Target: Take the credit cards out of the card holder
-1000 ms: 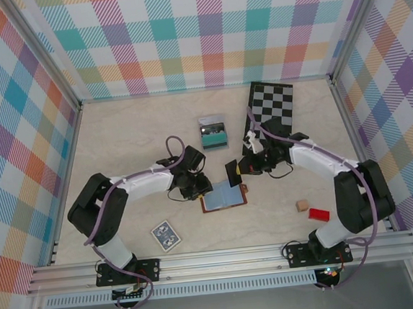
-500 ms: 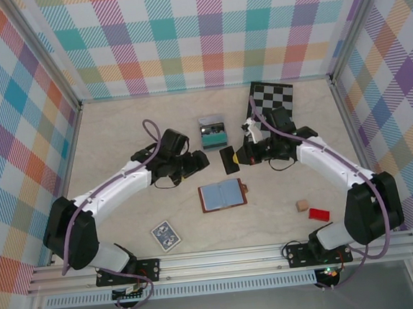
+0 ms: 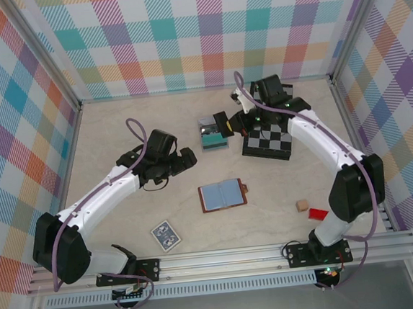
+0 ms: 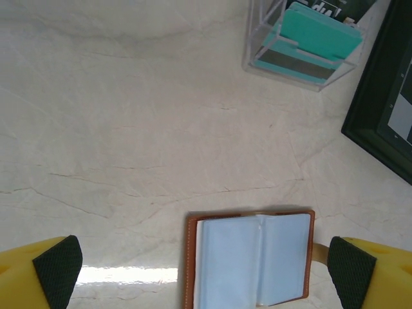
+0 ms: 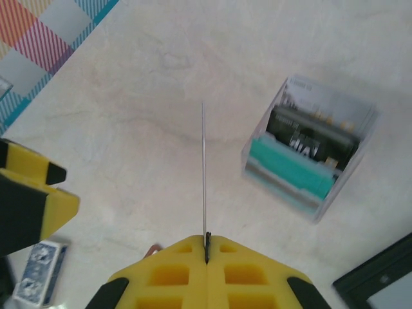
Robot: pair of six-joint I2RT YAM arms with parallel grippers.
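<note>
From overhead, I see the small brown leather folding card holder [image 3: 223, 194] lying open on the pale marbled table [image 3: 118, 133]. Its blue-grey pockets face up, and it sits between the two arms, touched by neither.

My left gripper [image 3: 184, 160] hangs up and left of it. Its wrist camera looks down on the open pockets [image 4: 254, 257], with the yellow fingers [image 4: 38, 273] spread wide at either edge of the frame and gripping nothing.

The right gripper [image 3: 228, 123] is toward the far side, clamped on a thin dark grey-black card [image 3: 223, 124]. It is just beside the clear plastic box with teal contents [image 3: 212, 133] and near the black-and-white checkerboard [image 3: 267, 140].

Overhead gives me the card's broad face. The right wrist camera gives it edge-on, a fine line [image 5: 203, 167] rising from the closed yellow pads, and it also picks up the blue patterned deck [image 5: 40, 270] at lower left.
</note>
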